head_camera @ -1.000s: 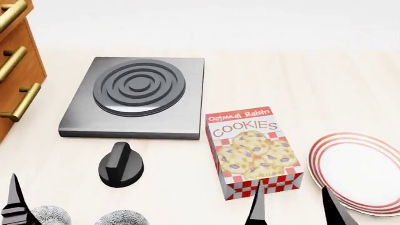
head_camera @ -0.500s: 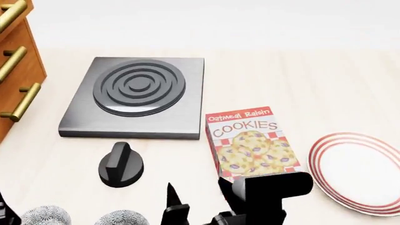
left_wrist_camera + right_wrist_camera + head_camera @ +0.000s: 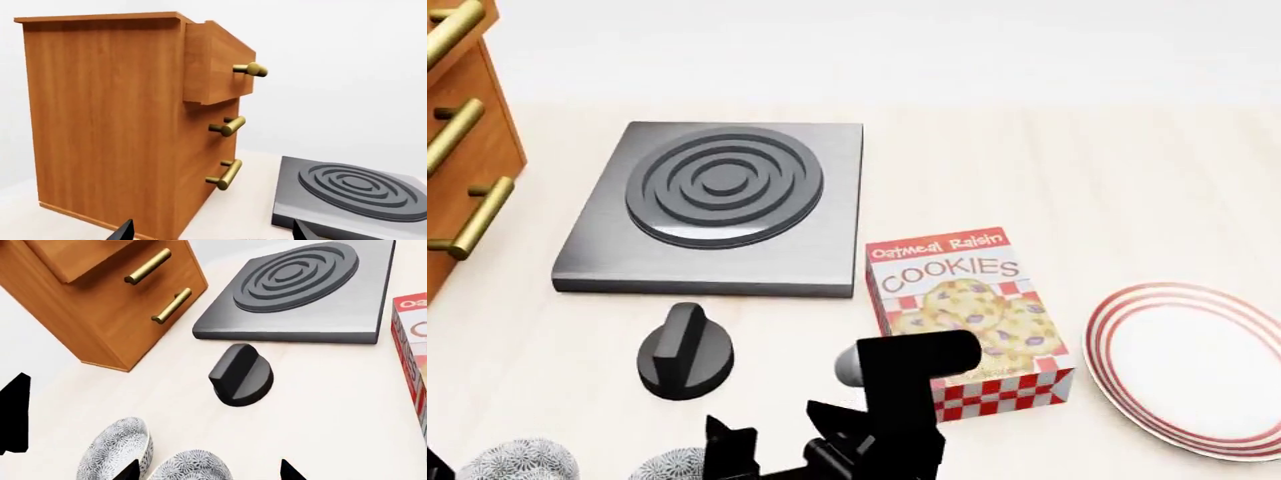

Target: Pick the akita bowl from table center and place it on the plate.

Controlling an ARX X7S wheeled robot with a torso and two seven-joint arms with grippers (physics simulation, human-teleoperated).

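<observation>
Two alike speckled bowls sit at the table's front edge. The akita bowl (image 3: 193, 467) (image 3: 674, 466) is the one nearer the centre, and its twin (image 3: 115, 450) (image 3: 518, 461) lies just to its left. My right gripper (image 3: 209, 472) (image 3: 774, 438) is open, low at the front, with the akita bowl lying between and beyond its two fingertips, not touched. The plate (image 3: 1214, 300), white with red rings, lies at the far right. My left gripper (image 3: 212, 235) is open and empty, facing the wooden cabinet.
A cookies box (image 3: 968, 305) lies between the bowls and the plate. A black knob (image 3: 685, 350) (image 3: 241, 375) stands just behind the bowls, and a dark burner slab (image 3: 714, 205) (image 3: 300, 290) behind that. A wooden drawer cabinet (image 3: 461, 130) (image 3: 120, 125) with brass handles stands at the left.
My right arm has swung left across the front, from beside the plate to the akita bowl. The left gripper has dropped out of the head view's lower left corner.
</observation>
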